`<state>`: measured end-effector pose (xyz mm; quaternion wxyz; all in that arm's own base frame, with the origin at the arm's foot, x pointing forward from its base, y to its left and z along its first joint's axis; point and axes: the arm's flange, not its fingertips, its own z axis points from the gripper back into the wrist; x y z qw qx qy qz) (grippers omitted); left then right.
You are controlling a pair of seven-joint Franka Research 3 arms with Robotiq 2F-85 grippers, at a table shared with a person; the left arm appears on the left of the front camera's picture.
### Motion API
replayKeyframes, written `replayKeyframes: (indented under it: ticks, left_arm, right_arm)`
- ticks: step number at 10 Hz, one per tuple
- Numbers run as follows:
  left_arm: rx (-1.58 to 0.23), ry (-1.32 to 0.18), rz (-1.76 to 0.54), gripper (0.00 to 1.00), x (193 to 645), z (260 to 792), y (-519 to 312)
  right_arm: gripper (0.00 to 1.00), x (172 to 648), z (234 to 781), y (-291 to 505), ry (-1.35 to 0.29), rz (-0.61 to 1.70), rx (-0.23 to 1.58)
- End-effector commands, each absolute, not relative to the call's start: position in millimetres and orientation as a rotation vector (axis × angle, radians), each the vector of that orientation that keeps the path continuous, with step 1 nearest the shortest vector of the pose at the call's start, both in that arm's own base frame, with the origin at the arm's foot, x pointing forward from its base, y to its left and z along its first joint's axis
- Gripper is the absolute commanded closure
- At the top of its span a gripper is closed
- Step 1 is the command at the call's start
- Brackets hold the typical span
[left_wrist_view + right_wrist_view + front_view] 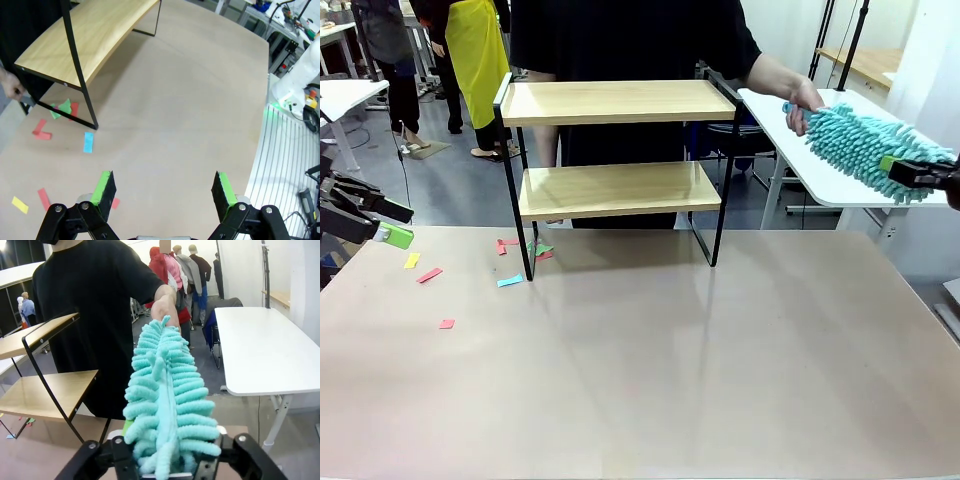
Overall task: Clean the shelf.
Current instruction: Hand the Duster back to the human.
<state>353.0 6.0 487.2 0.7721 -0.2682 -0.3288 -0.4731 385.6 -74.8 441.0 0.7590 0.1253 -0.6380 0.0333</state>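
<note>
The shelf (610,103) stands at the table's far middle: two light wood boards in a thin black frame, both bare. It also shows in the left wrist view (90,35) and the right wrist view (45,395). A fluffy teal duster (850,140) hangs in the air right of the shelf. A person's hand (803,100) grips its far end, and my right gripper (905,172) has the near end between its fingers. In the right wrist view the duster (162,385) hides the pads of that gripper (170,450). My left gripper (392,222) hovers open and empty at the table's left edge.
Coloured paper scraps (430,274) lie on the tan table left of the shelf's front left leg, and below the left gripper (163,192) as scraps (88,141). A white side table (790,130) stands at the back right. The person stands right behind the shelf.
</note>
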Motion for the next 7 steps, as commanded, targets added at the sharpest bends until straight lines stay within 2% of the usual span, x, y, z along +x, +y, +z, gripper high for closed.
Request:
replayKeyframes:
  ticks: [1, 4, 7]
  left_arm:
    - [-0.591, -0.71, -1.018, 0.0, 352.3, 489.1, 6.2]
    - [-0.591, -0.71, -1.018, 0.0, 352.3, 489.1, 6.2]
    - [-0.591, -0.71, -1.018, 0.0, 352.3, 489.1, 6.2]
  right_arm:
    - [0.0, 384.4, 465.5, -83.9, -1.394, 0.034, 0.322]
    - [0.0, 382.5, 520.6, -118.2, -1.496, -0.146, 0.468]
    - [0.0, 393.6, 555.3, -182.9, -1.581, -0.496, 0.592]
